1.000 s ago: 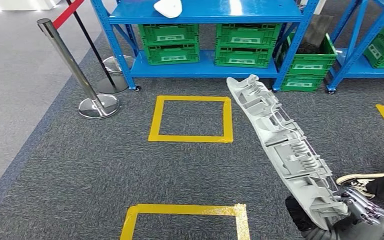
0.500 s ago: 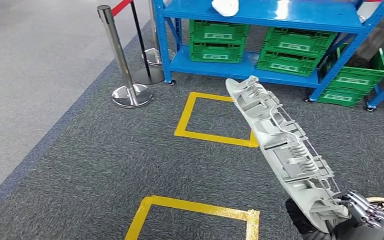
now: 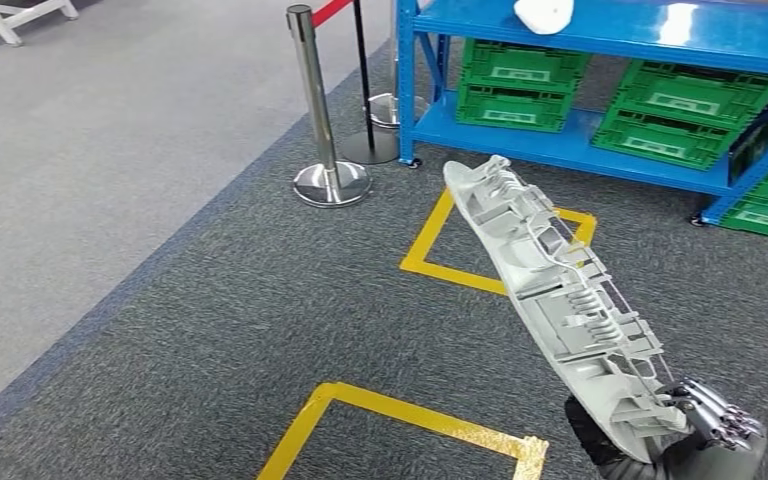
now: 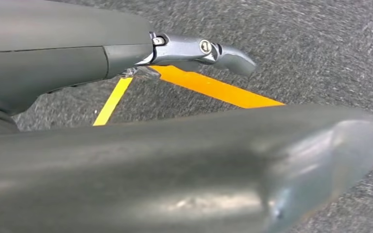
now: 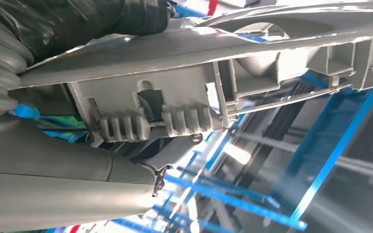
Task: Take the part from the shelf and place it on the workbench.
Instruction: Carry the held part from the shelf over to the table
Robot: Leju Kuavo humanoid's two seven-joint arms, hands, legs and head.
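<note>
A long light-grey plastic part (image 3: 560, 300) with ribs and clips on its inner face slants up from the lower right of the head view. My right hand (image 3: 712, 432) grips its lower end, well above the carpet. In the right wrist view the part (image 5: 175, 92) lies across my right hand (image 5: 53, 189), the thumb under it and the fingers (image 5: 141, 14) over its edge. My left hand (image 4: 175, 165) hangs over the carpet with nothing in it, one finger (image 4: 199, 48) stretched out above a strip of yellow tape (image 4: 213, 87).
A blue shelf (image 3: 600, 30) with green crates (image 3: 515, 75) and a white object (image 3: 543, 14) stands at the back right. A chrome stanchion (image 3: 320, 120) stands near its left post. Yellow tape squares (image 3: 430, 255) (image 3: 400, 415) mark the dark carpet. Lighter floor (image 3: 110, 150) lies left.
The camera has swung left, so shelf, stanchion and tape squares slide rightward in the picture. The part stays in my right hand at the same slant.
</note>
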